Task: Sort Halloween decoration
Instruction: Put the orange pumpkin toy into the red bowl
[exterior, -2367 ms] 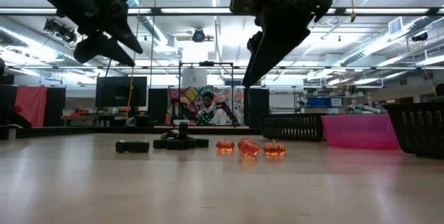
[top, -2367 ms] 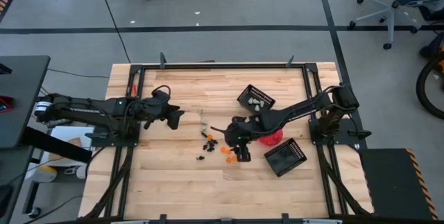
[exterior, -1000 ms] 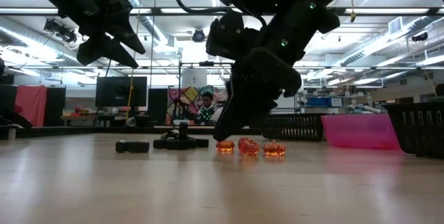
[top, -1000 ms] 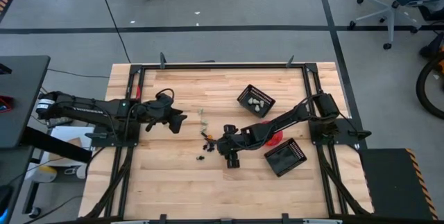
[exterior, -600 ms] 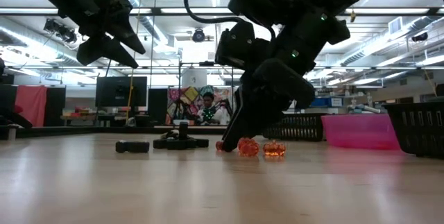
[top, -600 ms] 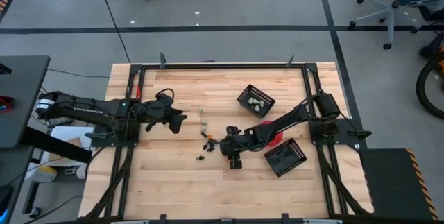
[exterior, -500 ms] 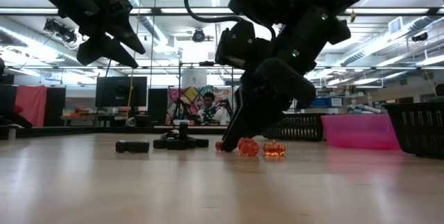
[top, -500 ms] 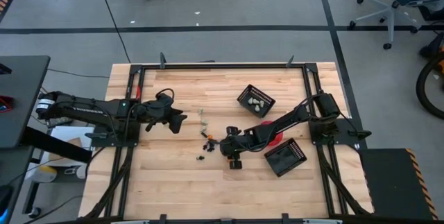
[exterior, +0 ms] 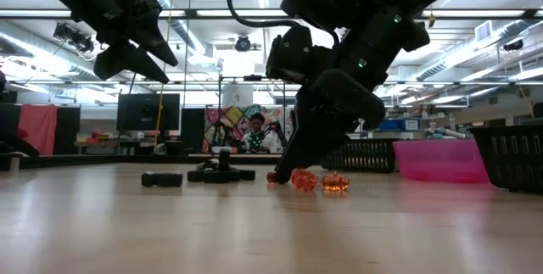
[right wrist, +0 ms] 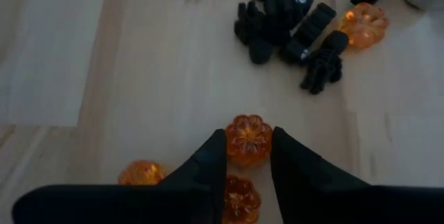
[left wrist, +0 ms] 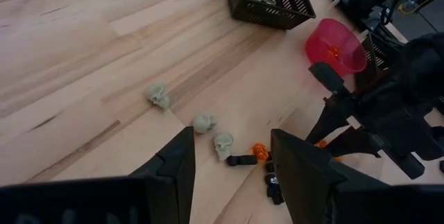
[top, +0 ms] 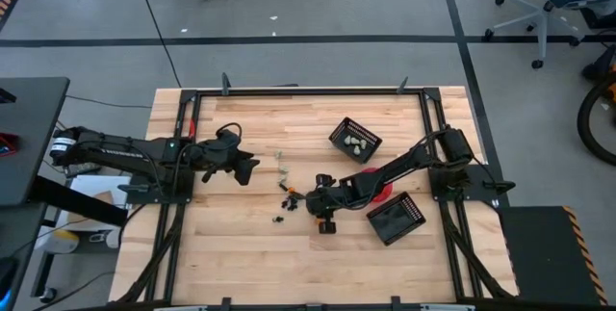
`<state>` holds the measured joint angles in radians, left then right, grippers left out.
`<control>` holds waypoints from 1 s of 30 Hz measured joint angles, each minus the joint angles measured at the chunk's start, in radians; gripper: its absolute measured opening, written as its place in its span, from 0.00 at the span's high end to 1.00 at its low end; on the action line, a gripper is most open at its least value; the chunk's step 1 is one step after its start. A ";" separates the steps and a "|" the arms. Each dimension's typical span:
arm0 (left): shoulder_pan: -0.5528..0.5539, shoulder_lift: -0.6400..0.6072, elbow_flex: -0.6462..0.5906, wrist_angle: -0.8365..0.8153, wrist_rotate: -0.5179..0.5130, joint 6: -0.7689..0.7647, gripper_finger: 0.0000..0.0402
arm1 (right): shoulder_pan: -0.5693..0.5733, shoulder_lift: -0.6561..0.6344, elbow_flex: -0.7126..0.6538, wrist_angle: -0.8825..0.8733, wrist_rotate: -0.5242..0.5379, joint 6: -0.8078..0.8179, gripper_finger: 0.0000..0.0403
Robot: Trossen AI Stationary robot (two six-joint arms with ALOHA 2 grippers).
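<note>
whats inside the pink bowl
In the left wrist view, the pink bowl holds at least one orange trinket. Its near wall covers part of the floor, so a full count cannot be seen.

Table (top: 250, 253) is showing pale wood planks, smooth, light sheen. Orange pumpkins (right wrist: 248, 139) are looking like translucent glossy plastic. Black trinkets (right wrist: 284, 16) are looking matt plastic. Skulls (left wrist: 203, 122) matt, pale. Pink bowl (left wrist: 338, 47) glossy plastic. Basket (left wrist: 267, 2) matt black slatted plastic.
</note>
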<state>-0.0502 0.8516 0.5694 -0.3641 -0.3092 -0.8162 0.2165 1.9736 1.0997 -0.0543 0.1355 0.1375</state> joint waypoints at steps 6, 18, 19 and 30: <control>0.000 0.000 0.000 0.000 0.000 0.019 0.60 | -0.009 -0.067 0.000 -0.062 0.002 -0.031 0.76; 0.000 0.000 0.000 0.000 0.000 0.020 0.60 | -0.023 -0.287 0.001 -0.396 0.002 -0.054 0.76; 0.000 0.000 0.000 0.000 0.000 0.019 0.60 | -0.023 -0.309 0.001 -0.436 0.002 -0.051 0.76; 0.000 0.000 0.000 0.001 0.000 0.035 0.60 | -0.039 -0.496 -0.027 -0.782 0.014 -0.028 0.76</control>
<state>-0.0502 0.8516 0.5694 -0.3636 -0.3096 -0.7811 0.1778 1.4776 1.0723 -0.8361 0.1492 0.1098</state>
